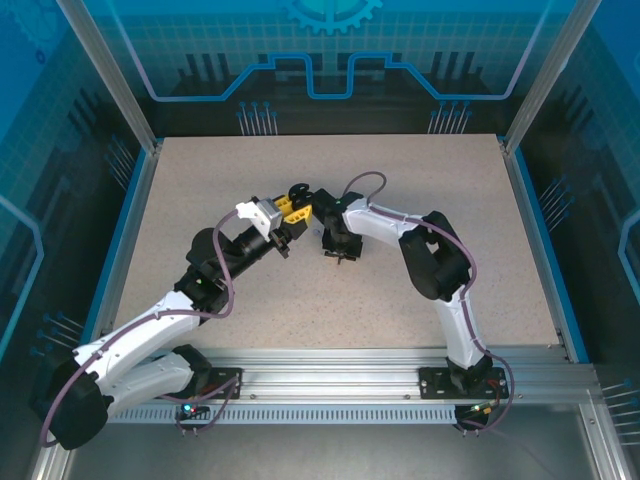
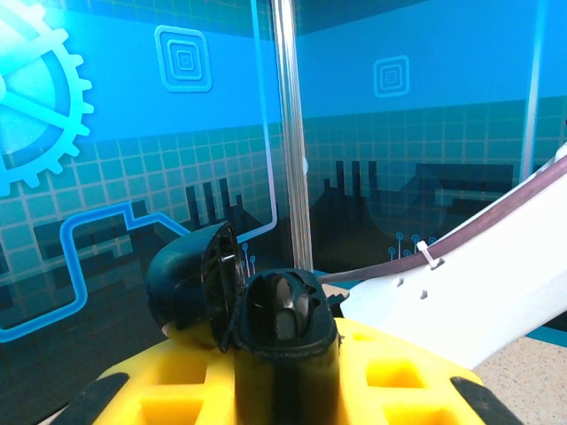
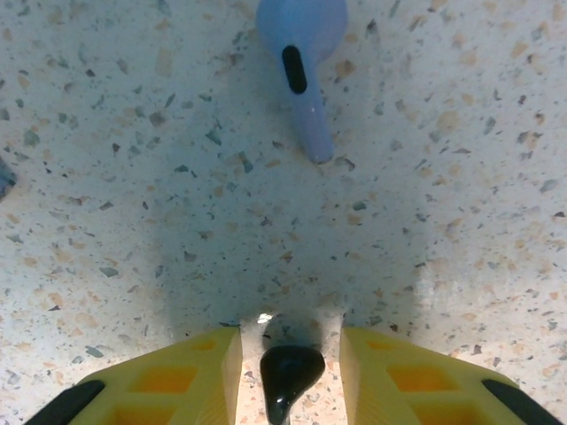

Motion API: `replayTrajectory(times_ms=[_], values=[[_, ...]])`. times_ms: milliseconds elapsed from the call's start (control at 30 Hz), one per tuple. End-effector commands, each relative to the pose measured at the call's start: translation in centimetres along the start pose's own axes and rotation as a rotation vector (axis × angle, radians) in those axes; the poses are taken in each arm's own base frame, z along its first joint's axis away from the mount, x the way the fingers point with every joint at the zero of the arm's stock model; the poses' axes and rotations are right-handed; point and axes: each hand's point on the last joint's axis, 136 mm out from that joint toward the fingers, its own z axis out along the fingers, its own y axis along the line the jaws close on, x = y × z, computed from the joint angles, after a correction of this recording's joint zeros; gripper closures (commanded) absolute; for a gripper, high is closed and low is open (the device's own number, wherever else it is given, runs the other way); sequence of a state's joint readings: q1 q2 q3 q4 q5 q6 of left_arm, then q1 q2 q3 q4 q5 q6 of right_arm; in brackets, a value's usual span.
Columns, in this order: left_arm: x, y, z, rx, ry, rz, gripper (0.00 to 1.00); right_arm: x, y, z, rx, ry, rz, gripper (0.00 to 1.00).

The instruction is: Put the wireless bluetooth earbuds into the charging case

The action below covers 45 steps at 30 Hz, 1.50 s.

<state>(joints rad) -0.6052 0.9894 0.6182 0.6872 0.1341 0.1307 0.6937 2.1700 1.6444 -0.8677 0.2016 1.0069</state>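
My left gripper (image 2: pixel 283 359) is shut on the black charging case (image 2: pixel 282 323), held off the table with its round lid (image 2: pixel 190 283) swung open to the left. Dark shapes sit in the case's wells; I cannot tell what they are. In the top view the left gripper (image 1: pixel 290 212) and the case (image 1: pixel 298 190) are mid-table, close to the right gripper (image 1: pixel 338 252), which points down at the table. A black earbud (image 3: pixel 288 376) lies on the table between the right gripper's (image 3: pixel 289 359) yellow fingers, with a gap on each side. A lavender earbud (image 3: pixel 304 71) lies further ahead.
The right arm's white link (image 2: pixel 478 292) and its purple cable pass close on the right of the held case. The speckled table (image 1: pixel 330 300) is bounded by blue side rails (image 1: pixel 535 235) and metal posts (image 1: pixel 110 75). A grey-blue scrap (image 3: pixel 3 177) shows at the right wrist view's left edge.
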Motion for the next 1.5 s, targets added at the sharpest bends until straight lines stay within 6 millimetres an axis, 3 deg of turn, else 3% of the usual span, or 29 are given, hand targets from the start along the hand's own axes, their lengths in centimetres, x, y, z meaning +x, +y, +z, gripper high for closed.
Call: replayTrajectory(times_ms=[0,233,467,700,833,1000,1300,1467], values=[[-0.6,0.1,0.0,-0.012,-0.039,0.013,1.0,1.0,0.1,0.8,0.027,0.032,0.004,0.65],[-0.3,0.1,0.0,-0.012,-0.032,0.004,1.0,1.3,0.0,1.3,0.03,0.037,0.0,0.68],[-0.2,0.0,0.0,-0.011,-0.027,0.001,1.0,1.1,-0.5,1.5,0.022,0.035,0.001,0.81],[-0.2,0.0,-0.1,-0.007,-0.024,-0.006,1.0,0.2,-0.2,-0.8,-0.057,-0.037,-0.019,0.86],[-0.4,-0.1,-0.2,-0.001,-0.03,-0.01,1.0,-0.9,0.2,-3.9,-0.141,-0.121,-0.014,0.86],[-0.7,-0.5,-0.4,0.019,-0.036,-0.016,1.0,-2.6,0.1,-9.5,-0.248,-0.241,-0.03,0.86],[-1.4,-1.2,-0.6,0.06,-0.049,-0.022,1.0,-5.1,-1.8,-24.4,-0.554,-0.541,-0.1,0.83],[-1.7,-1.7,-0.4,0.091,-0.051,-0.024,1.0,-5.2,-2.8,-32.6,-0.703,-0.705,-0.174,0.84]])
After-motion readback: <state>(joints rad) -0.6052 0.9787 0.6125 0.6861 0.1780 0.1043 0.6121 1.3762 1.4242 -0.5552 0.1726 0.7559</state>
